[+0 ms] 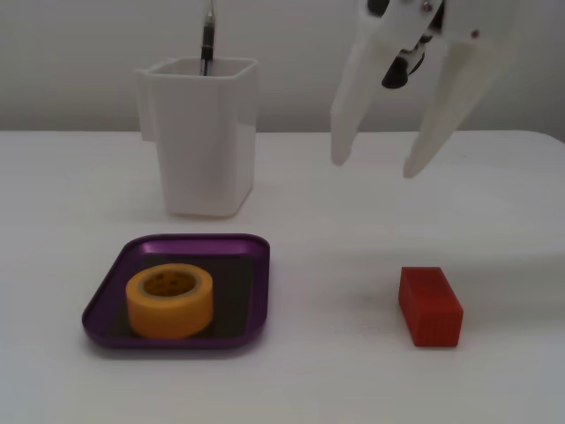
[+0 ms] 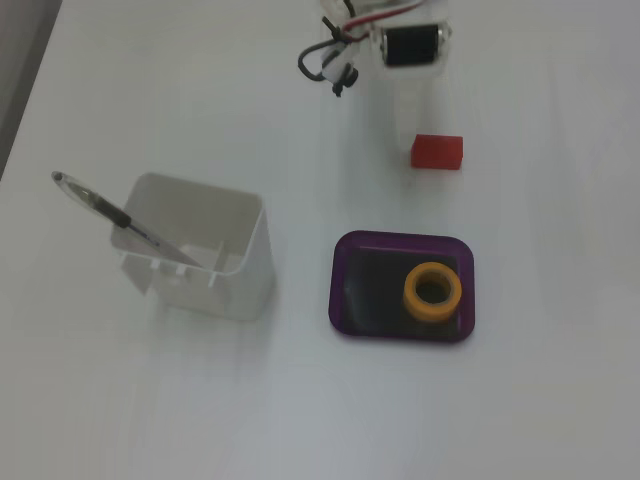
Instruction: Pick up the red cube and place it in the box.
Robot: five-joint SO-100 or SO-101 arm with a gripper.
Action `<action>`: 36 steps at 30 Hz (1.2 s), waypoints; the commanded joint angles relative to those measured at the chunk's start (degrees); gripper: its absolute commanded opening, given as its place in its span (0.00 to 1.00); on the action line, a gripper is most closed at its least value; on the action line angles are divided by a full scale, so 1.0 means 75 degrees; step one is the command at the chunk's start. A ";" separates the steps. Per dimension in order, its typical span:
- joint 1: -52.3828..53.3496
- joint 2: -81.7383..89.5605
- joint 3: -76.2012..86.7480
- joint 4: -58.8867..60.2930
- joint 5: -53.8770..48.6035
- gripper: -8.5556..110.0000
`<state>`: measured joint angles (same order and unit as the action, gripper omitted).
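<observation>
White plastic two-finger gripper (image 1: 378,168) hangs spread, empty, above the table | only a fixed view shows its splayed fingers; another shows mainly, it seems, a motor and wires | small matte red cube (image 1: 430,306) on white table (image 1: 494,230), outside glossy purple square tray (image 1: 113,291) holding yellow tape roll (image 1: 169,301) | white plastic cup (image 1: 201,132), pen (image 2: 110,210).

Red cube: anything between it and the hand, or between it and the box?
Nothing visible blocks either. The open hand hangs above the red cube; bare table to the box. A yellow tape roll already fills part of it.
</observation>
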<state>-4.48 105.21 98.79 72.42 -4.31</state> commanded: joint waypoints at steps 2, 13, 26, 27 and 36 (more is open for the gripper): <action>-0.0492 -0.0891 -0.0621 0.0082 0.0645 0.22; -0.1125 -0.1418 -0.0469 0.0598 0.0820 0.22; -0.1113 -0.1430 0.1383 -0.1125 0.0820 0.22; -0.1113 -0.1430 0.1371 -0.1172 0.0820 0.22; -0.1125 -0.1430 0.1371 -0.1312 0.0820 0.22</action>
<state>-12.57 93.96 109.25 63.90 1.41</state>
